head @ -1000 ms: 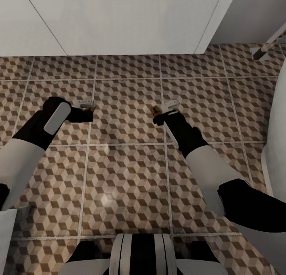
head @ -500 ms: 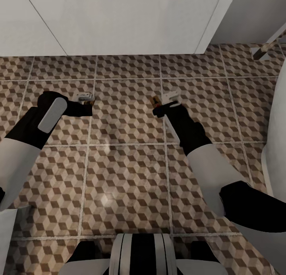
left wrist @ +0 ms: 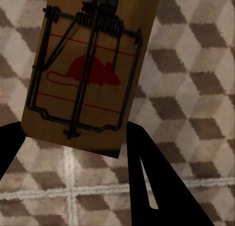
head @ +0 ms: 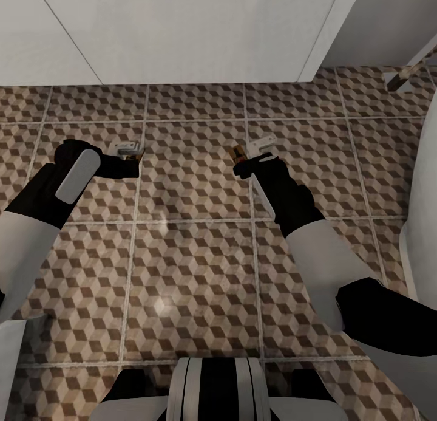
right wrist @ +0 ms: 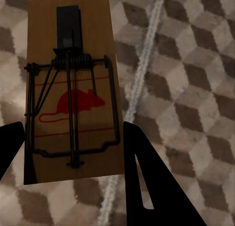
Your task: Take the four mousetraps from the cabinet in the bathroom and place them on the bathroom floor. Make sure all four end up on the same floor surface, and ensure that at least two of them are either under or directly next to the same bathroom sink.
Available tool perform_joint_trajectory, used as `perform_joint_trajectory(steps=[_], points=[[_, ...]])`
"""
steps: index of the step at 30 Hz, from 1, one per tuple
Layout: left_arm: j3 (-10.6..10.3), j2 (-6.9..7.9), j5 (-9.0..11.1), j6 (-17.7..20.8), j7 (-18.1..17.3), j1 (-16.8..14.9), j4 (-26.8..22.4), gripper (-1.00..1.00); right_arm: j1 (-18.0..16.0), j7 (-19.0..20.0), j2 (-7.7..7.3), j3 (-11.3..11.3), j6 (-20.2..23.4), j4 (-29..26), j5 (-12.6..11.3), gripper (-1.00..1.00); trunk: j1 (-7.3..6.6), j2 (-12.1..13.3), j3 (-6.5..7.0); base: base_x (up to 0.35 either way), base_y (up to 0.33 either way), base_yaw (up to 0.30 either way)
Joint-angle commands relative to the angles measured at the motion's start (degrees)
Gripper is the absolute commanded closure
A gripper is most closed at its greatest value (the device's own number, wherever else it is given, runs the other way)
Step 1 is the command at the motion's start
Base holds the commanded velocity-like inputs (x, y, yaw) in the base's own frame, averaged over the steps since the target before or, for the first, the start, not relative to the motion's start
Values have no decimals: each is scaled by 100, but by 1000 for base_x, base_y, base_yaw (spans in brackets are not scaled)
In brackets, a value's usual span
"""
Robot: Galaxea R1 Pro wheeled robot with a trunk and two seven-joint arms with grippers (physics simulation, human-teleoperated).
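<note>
Two mousetraps, tan wooden boards with black wire springs and a red mouse print, are in my grippers. My left gripper (head: pixel 130 155) is shut on one mousetrap (left wrist: pixel 85 74), low over the bathroom floor (head: pixel 194 257). My right gripper (head: pixel 244 160) is shut on the other mousetrap (right wrist: pixel 73 94), which hangs over a grout line. Both traps are a tile's length in front of the plain white vanity (head: pixel 182 32) that carries the sink; its basin is out of view. The black fingers (left wrist: pixel 161 187) flank each board. The cabinet is out of view.
The white bathtub's curved side (head: pixel 425 196) rises at the right, close to my right arm. A white wall panel (head: pixel 388 20) stands right of the vanity, with a small fitting (head: pixel 403 75) at its foot. My own base (head: pixel 212 390) is at the bottom.
My left arm has moved forward toward the vanity, carrying its mousetrap with it. The right gripper has shifted slightly forward too, its trap still held.
</note>
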Motion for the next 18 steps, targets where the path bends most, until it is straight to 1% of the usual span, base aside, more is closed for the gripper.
perform_joint_trajectory(steps=[1,18], points=[[-21,16,43,10,61,-5,-2,100,-3,-21,0,12,34,-4,32,100,2,-3,-3,0,0,0],[-22,35,43,10,61,-3,-3,100,-3,-21,0,11,26,-2,32,100,46,-25,-3,0,0,0]])
